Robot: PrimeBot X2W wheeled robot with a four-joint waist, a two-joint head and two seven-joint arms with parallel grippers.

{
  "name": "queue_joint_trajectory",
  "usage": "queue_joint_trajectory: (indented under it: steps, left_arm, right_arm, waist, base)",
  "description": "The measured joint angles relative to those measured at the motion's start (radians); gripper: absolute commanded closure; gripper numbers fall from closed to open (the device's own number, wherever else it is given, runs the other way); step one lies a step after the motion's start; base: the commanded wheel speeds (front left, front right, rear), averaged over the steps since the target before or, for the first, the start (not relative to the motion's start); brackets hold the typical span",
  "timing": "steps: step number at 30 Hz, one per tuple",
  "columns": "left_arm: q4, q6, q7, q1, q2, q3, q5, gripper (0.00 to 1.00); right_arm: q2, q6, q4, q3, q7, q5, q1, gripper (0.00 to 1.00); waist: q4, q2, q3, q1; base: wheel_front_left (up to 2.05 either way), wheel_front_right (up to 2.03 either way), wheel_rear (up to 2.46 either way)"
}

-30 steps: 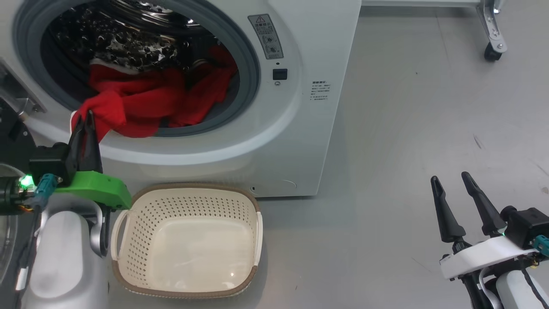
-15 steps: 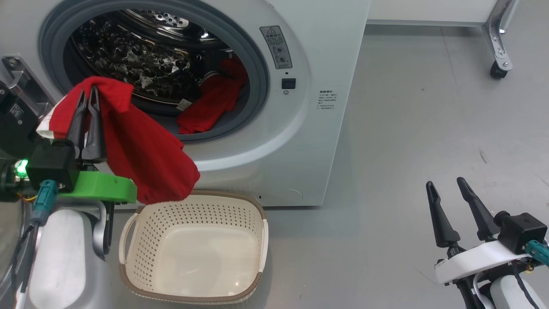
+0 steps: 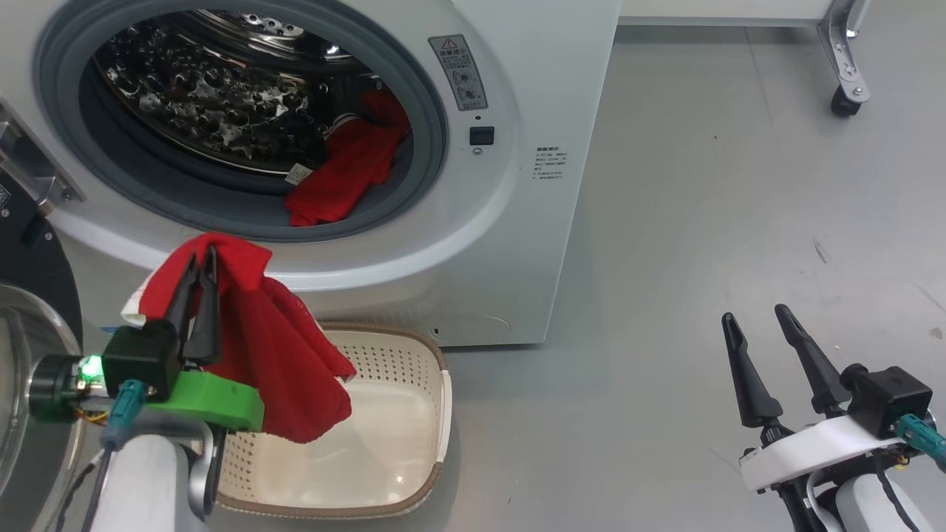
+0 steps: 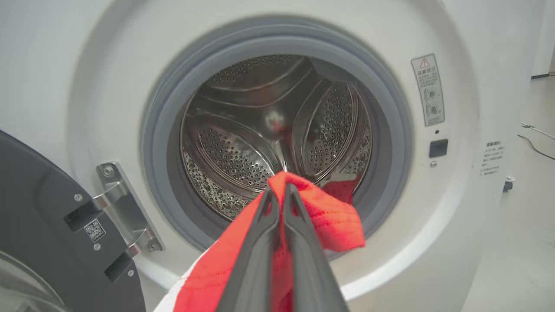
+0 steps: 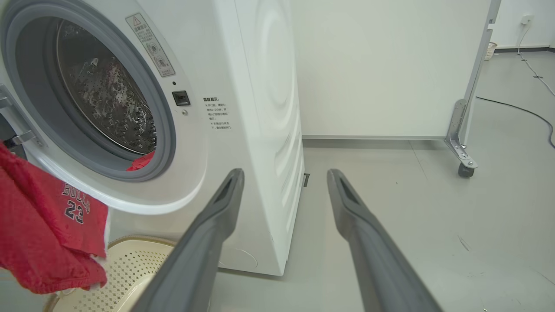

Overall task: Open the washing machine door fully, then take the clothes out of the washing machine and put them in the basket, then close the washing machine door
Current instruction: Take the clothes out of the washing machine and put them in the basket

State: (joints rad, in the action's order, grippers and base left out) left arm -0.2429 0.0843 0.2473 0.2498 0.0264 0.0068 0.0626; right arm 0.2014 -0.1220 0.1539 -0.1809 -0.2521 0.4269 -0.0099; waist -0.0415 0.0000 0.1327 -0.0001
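Left end effector (image 3: 203,255) clamps the red jersey (image 3: 288,369) (number 23) above the basket (image 3: 446,399); right end effector (image 3: 754,313) gapes, empty.

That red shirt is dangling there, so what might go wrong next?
The left gripper pinches only a small fold of the red jersey; it might slip out. The jersey hangs over the left side of the cream perforated basket, so it may drape over the rim when released. Another red garment lies in the steel drum and could be forgotten.
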Motion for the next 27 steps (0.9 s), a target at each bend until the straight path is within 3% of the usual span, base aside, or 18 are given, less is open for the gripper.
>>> queue_joint_trajectory:
  steps: [12, 27]
  left_arm:
    - [-0.087, -0.01, -0.07, -0.066, 0.001, -0.027, 0.018, 1.0]
    - [-0.172, -0.056, -0.144, -0.004, 0.002, -0.067, 0.002, 1.0]
  right_arm:
    - [0.006, 0.0, -0.024, -0.019, 0.0, 0.001, -0.002, 0.0]
    - [0.028, 0.0, -0.07, -0.041, 0.0, 0.026, -0.073, 0.0]
  waist:
    - [-0.032, 0.0, 0.069, 0.0001]
    - [-0.089, 0.0, 0.223, 0.0]
  base:
    - [0.0, 0.0, 0.0]
    - [0.0, 0.0, 0.0]
